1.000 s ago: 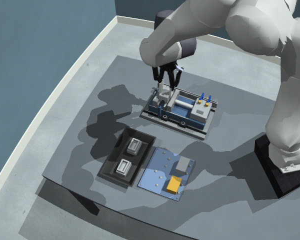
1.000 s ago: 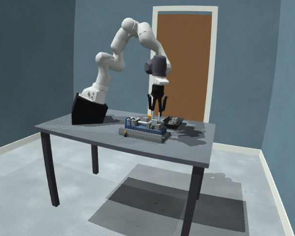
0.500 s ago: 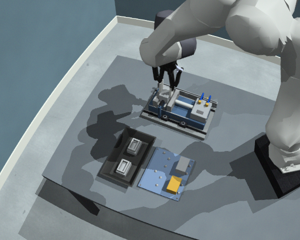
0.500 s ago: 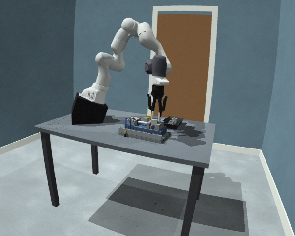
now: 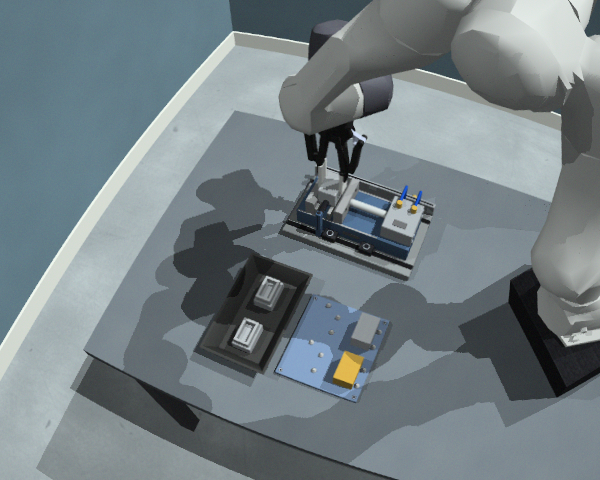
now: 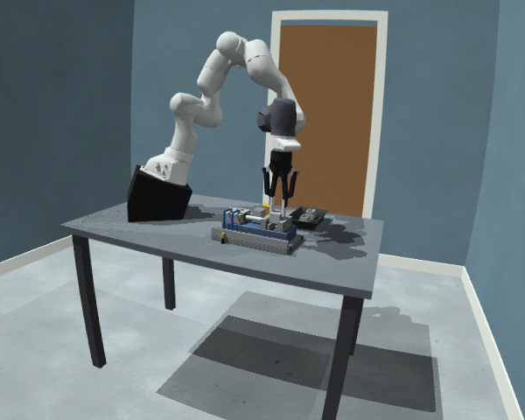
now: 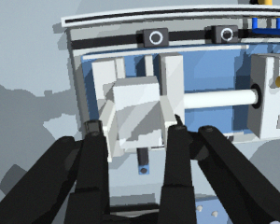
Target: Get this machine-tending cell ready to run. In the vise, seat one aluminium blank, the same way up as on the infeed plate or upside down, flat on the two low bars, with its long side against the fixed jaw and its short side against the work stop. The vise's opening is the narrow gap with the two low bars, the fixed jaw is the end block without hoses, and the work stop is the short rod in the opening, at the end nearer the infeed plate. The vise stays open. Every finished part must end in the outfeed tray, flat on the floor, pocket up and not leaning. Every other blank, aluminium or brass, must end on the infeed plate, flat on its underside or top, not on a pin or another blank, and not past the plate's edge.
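My gripper (image 5: pixel 333 174) stands upright over the vise (image 5: pixel 357 222) and is shut on an aluminium blank (image 5: pixel 331 188). The blank sits in the vise's opening, between the fixed jaw (image 5: pixel 310 198) and the moving jaw (image 5: pixel 346 205). In the wrist view my fingers grip the blank (image 7: pixel 136 107) on its two long sides, and the work stop (image 7: pixel 142 161) shows just below it. The low bars under the blank are hidden. Two finished parts (image 5: pixel 268 292) (image 5: pixel 247 334) lie pocket up in the outfeed tray (image 5: pixel 253 312).
The infeed plate (image 5: pixel 334 347) holds a grey aluminium blank (image 5: pixel 366 330) and a brass blank (image 5: pixel 348 368), both flat among the pins. Blue hoses (image 5: pixel 410 197) rise from the vise's far end block. The robot's base (image 5: pixel 564 330) stands at the right.
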